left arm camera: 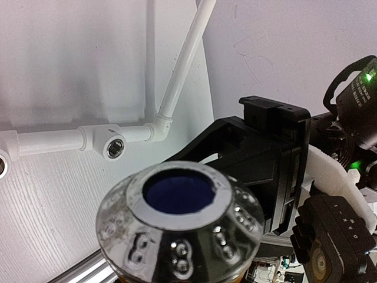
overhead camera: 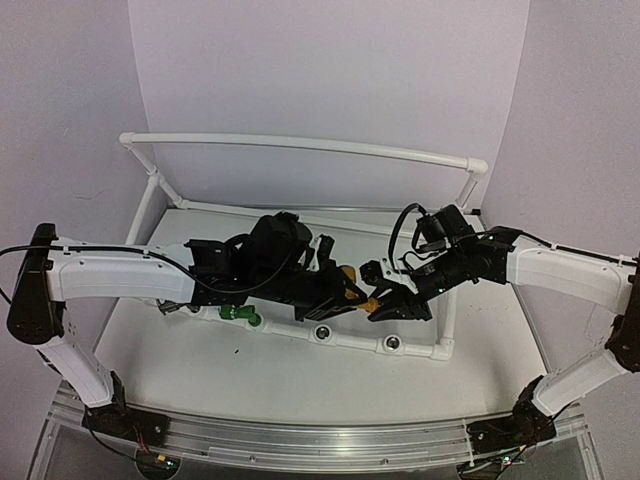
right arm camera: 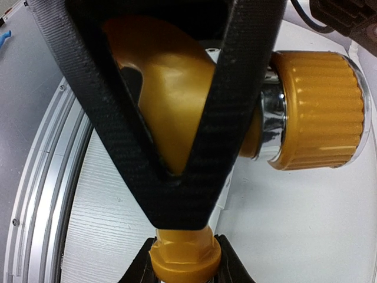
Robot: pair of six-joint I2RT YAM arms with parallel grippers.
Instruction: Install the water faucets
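Note:
The brass-gold faucet [overhead camera: 353, 294] hangs above the front pipe of the white frame [overhead camera: 290, 327], held between both grippers. My left gripper [overhead camera: 342, 288] is shut on its body; its black V-shaped finger [right arm camera: 177, 188] crosses the faucet [right arm camera: 168, 100] in the right wrist view. My right gripper [right arm camera: 184, 263] is shut on the faucet's hex end [right arm camera: 184, 254]. The ribbed gold knob [right arm camera: 321, 112] points sideways, and its chrome cap with a blue centre [left arm camera: 179, 218] fills the left wrist view, hiding my left fingers. The green faucet [overhead camera: 241, 314] sits on the front pipe. The dark grey faucet is left of the green one.
Two open round sockets [overhead camera: 323, 333] [overhead camera: 392, 343] face forward on the front pipe; one also shows in the left wrist view [left arm camera: 113, 147]. The frame's tall back rail [overhead camera: 300, 145] spans the rear. An aluminium rail [overhead camera: 300, 435] edges the table front.

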